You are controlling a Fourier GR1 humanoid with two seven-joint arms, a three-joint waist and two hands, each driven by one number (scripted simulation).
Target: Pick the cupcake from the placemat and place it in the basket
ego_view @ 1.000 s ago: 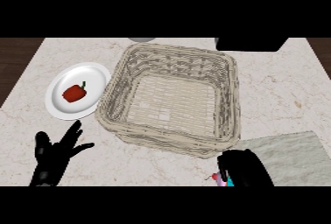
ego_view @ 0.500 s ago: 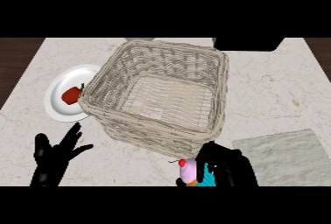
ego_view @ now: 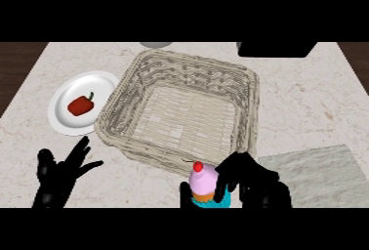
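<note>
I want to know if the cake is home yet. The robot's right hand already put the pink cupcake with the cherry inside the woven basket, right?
Not yet. In the head view the right hand has its fingers around the pink-frosted cupcake with a cherry, just outside the near rim of the woven wicker basket, which holds nothing.

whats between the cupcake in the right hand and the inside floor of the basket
In the head view, only the basket's near woven wall lies between; the cupcake, held in the right hand, sits just outside that rim.
</note>
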